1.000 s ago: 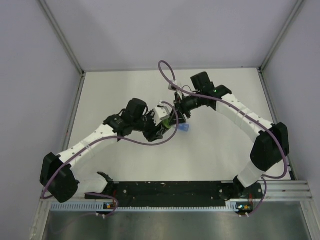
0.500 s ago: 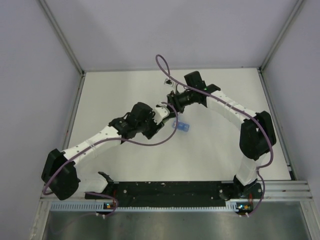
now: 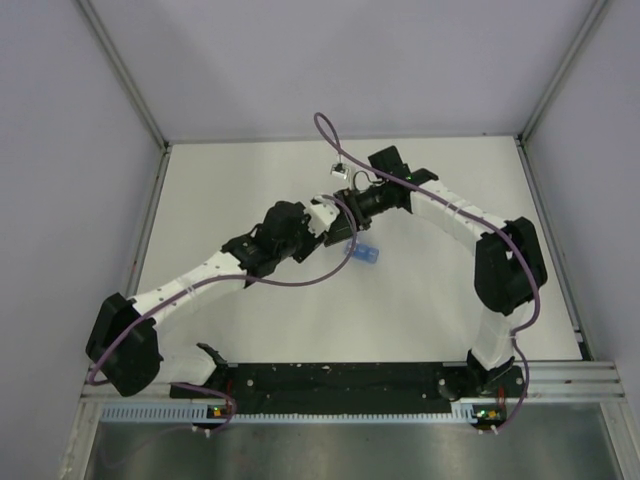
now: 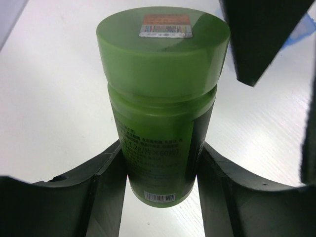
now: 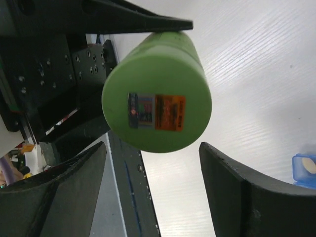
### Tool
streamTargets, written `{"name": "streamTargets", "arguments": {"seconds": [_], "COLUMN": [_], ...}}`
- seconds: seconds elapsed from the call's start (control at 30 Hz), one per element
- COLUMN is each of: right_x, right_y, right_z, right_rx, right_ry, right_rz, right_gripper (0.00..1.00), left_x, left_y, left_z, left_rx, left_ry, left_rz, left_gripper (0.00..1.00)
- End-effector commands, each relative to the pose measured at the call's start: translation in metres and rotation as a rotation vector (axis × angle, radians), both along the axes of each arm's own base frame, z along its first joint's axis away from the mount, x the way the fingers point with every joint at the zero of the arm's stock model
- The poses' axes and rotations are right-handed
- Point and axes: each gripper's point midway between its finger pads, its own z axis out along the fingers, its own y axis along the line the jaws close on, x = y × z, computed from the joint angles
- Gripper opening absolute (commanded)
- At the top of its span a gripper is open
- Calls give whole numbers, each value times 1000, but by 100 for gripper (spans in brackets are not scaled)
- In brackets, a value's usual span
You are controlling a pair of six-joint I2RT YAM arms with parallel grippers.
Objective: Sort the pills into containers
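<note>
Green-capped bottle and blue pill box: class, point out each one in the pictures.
green-capped bottle (image 4: 157, 123), left wrist view, on its labelled body just under the cap
blue pill box (image 3: 366, 254), top external view, on its middle

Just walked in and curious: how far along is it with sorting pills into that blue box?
Early, it seems. Done: the left gripper clamps the dark green plastic bottle. In hand: the right gripper stands open around its round green cap, which is on. Left: uncapping and sorting pills into the small translucent blue plastic pill box on the table, where one pale round piece shows.
</note>
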Motion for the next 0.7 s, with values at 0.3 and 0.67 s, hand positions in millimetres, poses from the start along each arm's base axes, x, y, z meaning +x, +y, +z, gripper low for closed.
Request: {"name": "streamTargets", "arguments": {"seconds": [0.3,0.67], "right_x": [-1,-29], "right_y": [-39,-61], "right_z": [39,100], "right_rx": [76,172], "right_ry": [-148,-651], "right_rz": [-10,125], "right_gripper": [84,87], "left_x": [14,-99], "left_y": [-12,-62], "left_z": [54,72], "left_rx": [-159,-391], "left_ry": [-117,301], "left_rz": [-7,-607], "left_gripper": [0,0]}}
